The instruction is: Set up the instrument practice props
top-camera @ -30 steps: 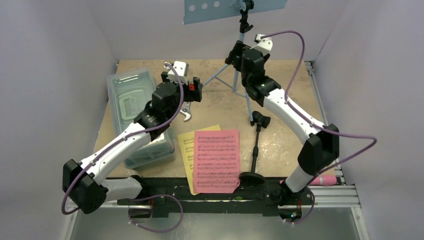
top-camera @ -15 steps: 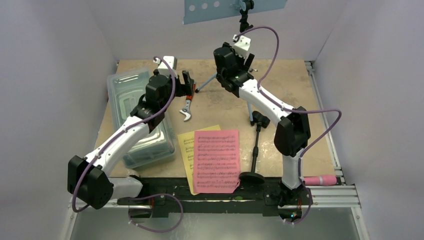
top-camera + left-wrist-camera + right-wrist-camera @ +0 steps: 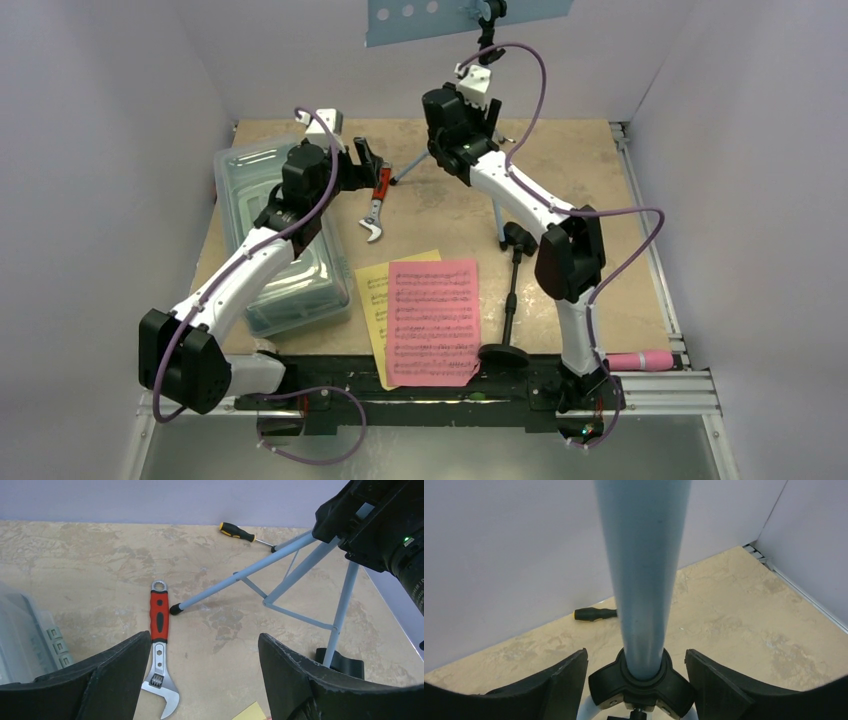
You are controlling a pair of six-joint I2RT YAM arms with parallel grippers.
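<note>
The light blue music stand (image 3: 440, 18) rises on its tripod at the back. Its pole (image 3: 641, 570) and black leg hub (image 3: 639, 685) sit between my right gripper's (image 3: 636, 680) open fingers, with a gap on each side. My left gripper (image 3: 205, 675) hovers open and empty over bare table, beside the red-handled wrench (image 3: 160, 625) and near a tripod leg (image 3: 240, 575). The pink page (image 3: 433, 320) lies on the yellow page (image 3: 372, 300) at the front. The black mic stand (image 3: 513, 290) lies flat to their right. The pink microphone (image 3: 640, 359) rests on the front rail at right.
A clear lidded box (image 3: 275, 240) lies under my left arm at the table's left. A black and yellow screwdriver (image 3: 237, 531) lies by the back wall behind the tripod. The mic stand's clip (image 3: 345, 662) sits by the near tripod leg. Walls close in on three sides.
My right arm swung left and back, bringing its gripper around the stand's pole. My left gripper drew back and left, away from above the wrench. Both sets of jaws narrowed slightly.
</note>
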